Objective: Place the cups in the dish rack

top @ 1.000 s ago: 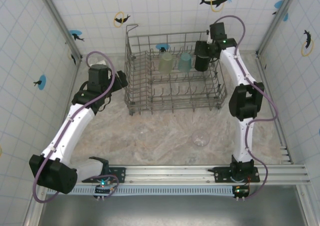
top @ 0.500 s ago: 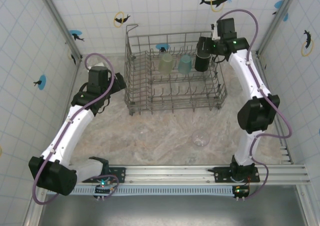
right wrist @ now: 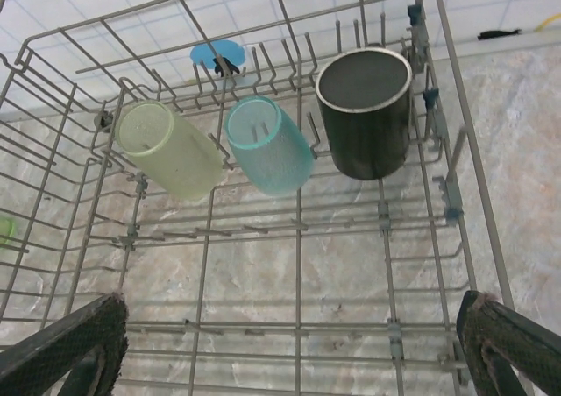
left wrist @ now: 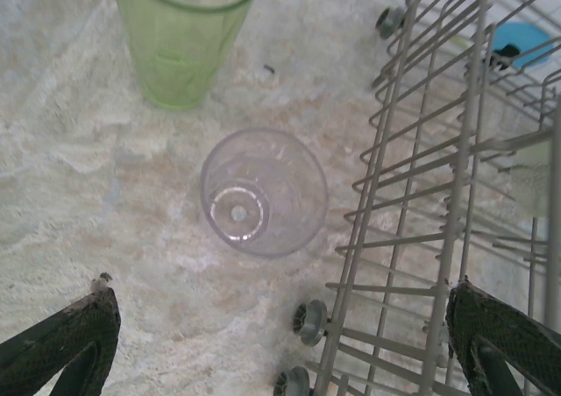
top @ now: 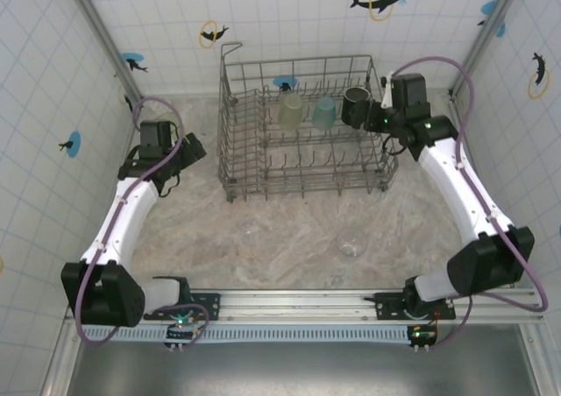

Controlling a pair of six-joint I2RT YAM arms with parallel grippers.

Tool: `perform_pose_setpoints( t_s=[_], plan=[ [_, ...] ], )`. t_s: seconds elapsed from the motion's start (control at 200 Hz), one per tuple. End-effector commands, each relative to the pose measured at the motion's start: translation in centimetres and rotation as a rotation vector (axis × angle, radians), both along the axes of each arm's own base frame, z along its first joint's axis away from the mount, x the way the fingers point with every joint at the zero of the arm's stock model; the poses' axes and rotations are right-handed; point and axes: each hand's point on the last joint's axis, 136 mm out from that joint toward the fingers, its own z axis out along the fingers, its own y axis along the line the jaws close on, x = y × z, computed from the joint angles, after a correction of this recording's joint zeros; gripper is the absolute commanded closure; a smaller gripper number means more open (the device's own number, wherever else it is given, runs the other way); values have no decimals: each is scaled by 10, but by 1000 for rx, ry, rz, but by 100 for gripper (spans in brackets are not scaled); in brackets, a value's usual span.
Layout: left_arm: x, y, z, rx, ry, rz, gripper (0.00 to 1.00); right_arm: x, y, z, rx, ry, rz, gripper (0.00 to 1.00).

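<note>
The grey wire dish rack [top: 302, 173] stands at the back of the table. In its far row a light green cup [right wrist: 166, 147], a teal cup [right wrist: 267, 144] and the black mug [right wrist: 364, 113] lean on the tines. My right gripper [right wrist: 289, 357] hovers open over the rack with nothing between its fingers, just right of the mug [top: 355, 105] in the top view. My left gripper [left wrist: 280, 352] is open above the table beside the rack's left wall [left wrist: 438, 203]. Ahead of it stand a clear glass [left wrist: 263, 190] and a green tumbler [left wrist: 187, 37].
Another clear glass [top: 351, 242] stands alone on the marble table in front of the rack. Small wheels [left wrist: 311, 319] stick out from the rack's left side. Tiled walls close in the left, back and right.
My right gripper has moved away from the black mug, which now rests in the rack, and pulled back to the right. My left arm has drawn back to the left, away from the rack.
</note>
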Motion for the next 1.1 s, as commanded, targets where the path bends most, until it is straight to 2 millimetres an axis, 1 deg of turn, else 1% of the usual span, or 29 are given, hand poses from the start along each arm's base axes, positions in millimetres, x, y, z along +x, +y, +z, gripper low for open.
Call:
perform_pose_setpoints(
  t_s=[0.0,0.18,0.295,0.375,0.445,0.545,0.641,0.771,0.906,1.001,1.096],
  plan=[
    [5,-2,-3,-57,19,-24,2,-3,3,11,76,-70,-17,0],
    [7,14,-19,-63,57,16,3,-9,3,6,70,-56,-10,0],
    [4,25,-29,-67,86,50,3,-4,2,7,63,-78,-4,1],
    [0,37,-36,-65,101,87,2,0,3,9,59,-78,12,0],
    [-4,52,-42,-54,121,136,2,1,3,7,50,-76,25,0],
    [-9,71,-49,-47,157,194,2,-1,1,-1,41,-71,30,0],
    [-13,82,-54,-34,187,229,2,-2,-4,-11,48,-54,37,0],
    [-15,88,-59,-19,205,252,3,-4,-10,-19,61,-40,45,0],
    [-24,93,-72,6,255,273,3,-7,-16,-24,90,-34,51,0],
    [-34,106,-79,74,298,302,3,-8,-18,-27,106,-35,58,0],
    [-38,117,-80,121,323,323,3,-8,-16,-27,121,-29,72,0]
  ],
)
